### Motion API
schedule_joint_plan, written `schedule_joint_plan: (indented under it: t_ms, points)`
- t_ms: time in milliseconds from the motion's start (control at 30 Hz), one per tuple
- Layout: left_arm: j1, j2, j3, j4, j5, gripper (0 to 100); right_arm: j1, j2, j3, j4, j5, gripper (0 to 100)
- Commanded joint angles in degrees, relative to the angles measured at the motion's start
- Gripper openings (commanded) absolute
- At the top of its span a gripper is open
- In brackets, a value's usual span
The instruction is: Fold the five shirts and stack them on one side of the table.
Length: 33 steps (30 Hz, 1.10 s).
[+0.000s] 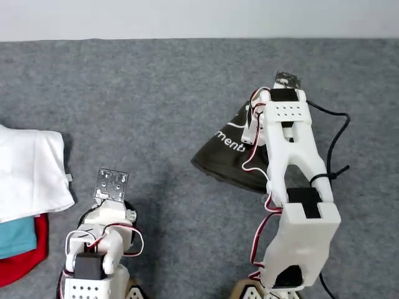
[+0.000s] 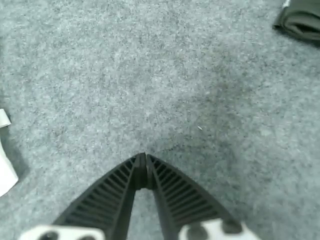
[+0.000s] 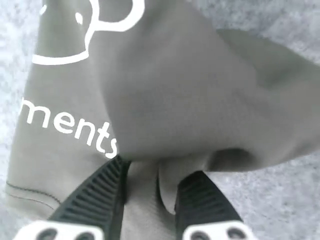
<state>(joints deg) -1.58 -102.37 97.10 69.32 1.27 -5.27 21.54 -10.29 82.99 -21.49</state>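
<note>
A dark shirt with white print lies right of the table's middle, one part pulled up into a peak. My right gripper is shut on a fold of this dark shirt, with cloth bunched between its ribbed fingers. At the left edge, a folded white shirt tops a stack over a teal shirt and a red one. My left gripper is shut with nothing in it, low over bare carpet near the front, right of the stack.
Grey carpet covers the whole table. The right arm stretches over the dark shirt's right side. The left wrist view catches a corner of the dark shirt and the white shirt's edge.
</note>
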Motion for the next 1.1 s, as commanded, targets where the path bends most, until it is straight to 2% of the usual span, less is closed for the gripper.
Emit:
schedule_joint_plan:
  t_ms: [0, 833, 1067]
  points:
    - [-0.26, -0.44, -0.48, 0.62, 0.44, 1, 1.19, -4.79, -1.41, 1.89, 3.60, 0.9]
    - [-0.26, -0.44, -0.48, 0.62, 0.44, 1, 27.03, -5.32, -1.41, 1.19, 26.90, 0.9]
    - [-0.26, -0.44, -0.48, 0.62, 0.44, 1, 34.86, -5.32, -1.32, -4.00, 32.97, 0.9]
